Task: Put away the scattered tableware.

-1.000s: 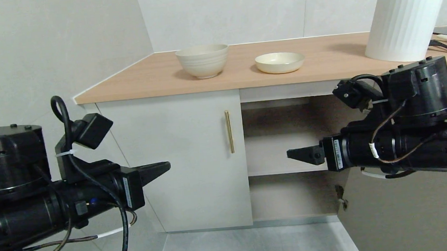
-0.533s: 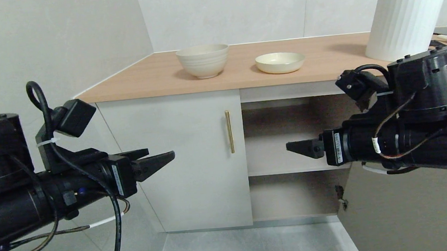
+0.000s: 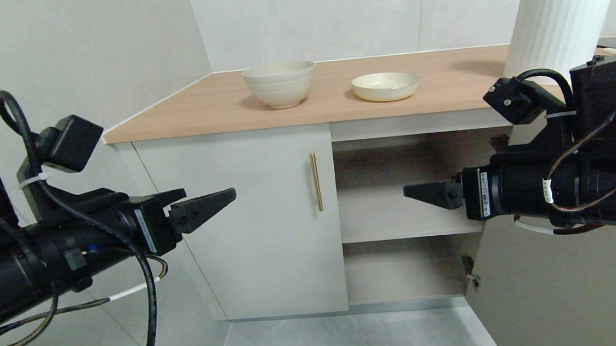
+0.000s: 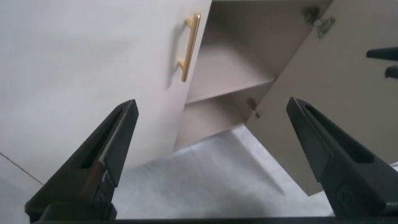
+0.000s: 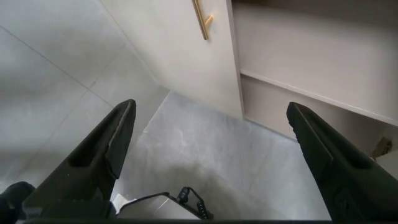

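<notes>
Grippers, two, nearest the camera, both level with the cabinet front and below the counter.
- Left gripper (image 4: pixel 211 106): jaws spread wide, nothing held, facing the closed left door (image 3: pixel 246 222) and its brass handle (image 3: pixel 315 182).
- Right gripper (image 5: pixel 208 109): jaws likewise wide, nothing held, in front of the open compartment.

Cabinet, next back: right door (image 3: pixel 569 284) swung open toward the robot; the inner shelf (image 3: pixel 393 213) is bare where visible.

Countertop (image 3: pixel 444 91), wood-toned, above the cabinet.
- Bowl (image 3: pixel 279 83): deep, ribbed, upright, above the closed door.
- Dish (image 3: pixel 386 85): shallow, cream, upright, apart from the bowl and nearer the open compartment.
- White ribbed cylinder (image 3: pixel 560 24): tall, at the far right, well apart from the dish.

Status, judged: neither piece is stowed yet, and a lift to counter height comes first.

Hazards, judged:
- The dish's low rim gives little purchase, so a shallow pinch could let it slip and drop to the tiled floor.
- The open door stands close under the right arm, and a careless lowering could strike it.
- The cylinder sits near the right arm's upward path, and a wide swing might topple it.
</notes>
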